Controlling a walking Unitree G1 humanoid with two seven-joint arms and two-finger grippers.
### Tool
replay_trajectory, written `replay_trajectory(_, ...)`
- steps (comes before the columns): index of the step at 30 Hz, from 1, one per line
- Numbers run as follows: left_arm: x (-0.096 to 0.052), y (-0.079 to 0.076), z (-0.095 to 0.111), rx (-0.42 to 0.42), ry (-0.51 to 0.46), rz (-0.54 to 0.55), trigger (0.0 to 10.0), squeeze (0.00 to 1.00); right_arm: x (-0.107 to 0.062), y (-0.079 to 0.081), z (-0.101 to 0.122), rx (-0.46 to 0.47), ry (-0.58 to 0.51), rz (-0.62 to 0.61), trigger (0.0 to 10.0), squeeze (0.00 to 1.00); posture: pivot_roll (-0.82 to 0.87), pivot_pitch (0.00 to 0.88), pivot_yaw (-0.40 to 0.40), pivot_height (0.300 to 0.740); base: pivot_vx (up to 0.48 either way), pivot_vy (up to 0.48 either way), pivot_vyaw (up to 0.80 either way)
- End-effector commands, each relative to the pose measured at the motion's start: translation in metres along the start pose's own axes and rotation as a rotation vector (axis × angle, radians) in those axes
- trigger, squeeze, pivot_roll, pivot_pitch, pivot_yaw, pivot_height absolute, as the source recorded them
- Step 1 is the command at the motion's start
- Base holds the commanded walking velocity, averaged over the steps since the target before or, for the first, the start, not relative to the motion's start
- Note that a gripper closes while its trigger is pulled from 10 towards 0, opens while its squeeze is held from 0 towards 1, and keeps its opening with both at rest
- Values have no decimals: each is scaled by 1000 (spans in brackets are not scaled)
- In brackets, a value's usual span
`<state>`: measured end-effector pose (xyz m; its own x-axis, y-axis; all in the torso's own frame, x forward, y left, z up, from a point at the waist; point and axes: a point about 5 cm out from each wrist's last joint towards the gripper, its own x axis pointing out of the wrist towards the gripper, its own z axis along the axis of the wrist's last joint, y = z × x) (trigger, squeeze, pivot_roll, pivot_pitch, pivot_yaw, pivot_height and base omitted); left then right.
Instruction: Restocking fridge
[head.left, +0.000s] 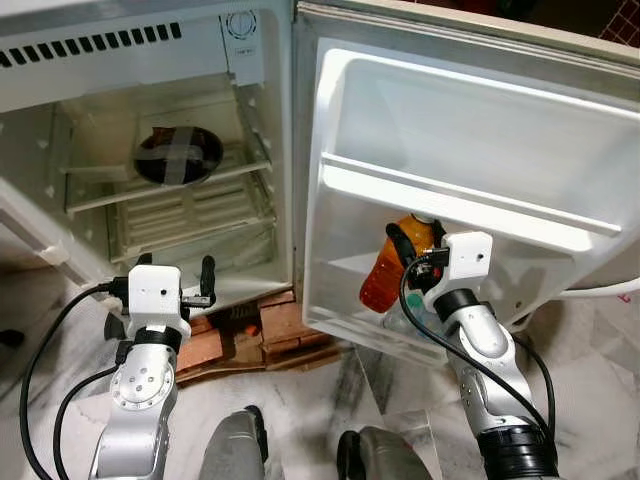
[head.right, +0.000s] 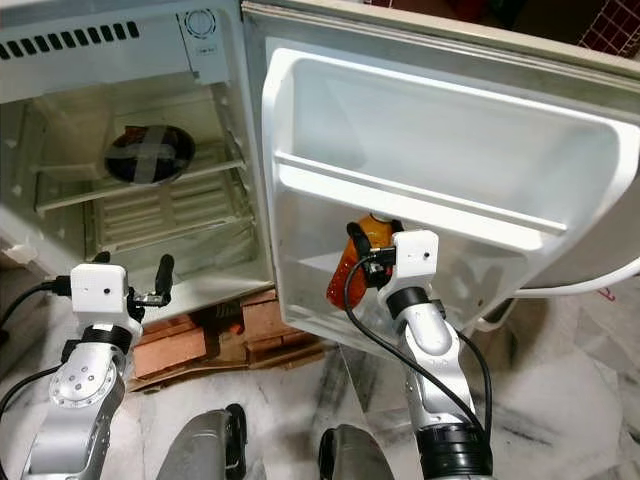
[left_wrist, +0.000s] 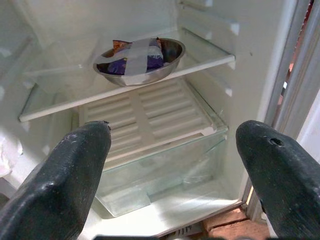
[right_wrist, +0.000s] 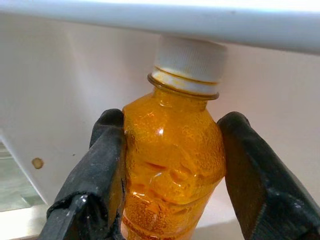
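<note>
Right hand (head.left: 405, 262), mid-right in the head view, grips an orange bottle (head.left: 385, 275) against the fridge door (head.left: 450, 130). Left hand (left_wrist: 175, 165) spreads wide, empty, facing a taped bowl (left_wrist: 140, 62) upper-middle, maybe holding snacks. Black fingers (right_wrist: 100, 170) squeeze the bottle.

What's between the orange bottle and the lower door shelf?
The door's rail crosses just above the bottle's cap. The right end effector holds the orange bottle tilted under it; a clear bottle stands in the lower door shelf.
</note>
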<state>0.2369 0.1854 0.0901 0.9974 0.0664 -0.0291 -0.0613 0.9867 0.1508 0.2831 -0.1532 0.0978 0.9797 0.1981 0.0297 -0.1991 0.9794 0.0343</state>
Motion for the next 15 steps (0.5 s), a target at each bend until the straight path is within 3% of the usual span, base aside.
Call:
replay_trajectory(1, -2, 2, -3, 11, 8, 9, 10000, 0, 3, -1, 11, 9, -56, 6, 10000, 0, 86, 131, -43, 696, 0, 0, 0)
replay_trajectory(10, -2, 2, -3, 16, 13, 3, 10000, 0, 4, 4, 13, 21, -72, 27, 10000, 0, 87, 138, -41, 646, 0, 0, 0)
replay_trajectory(15, -2, 3, -2, 19, 13, 11, 10000, 0, 4, 4, 12, 19, -66, 29, 10000, 0, 88, 141, -41, 646, 0, 0, 0)
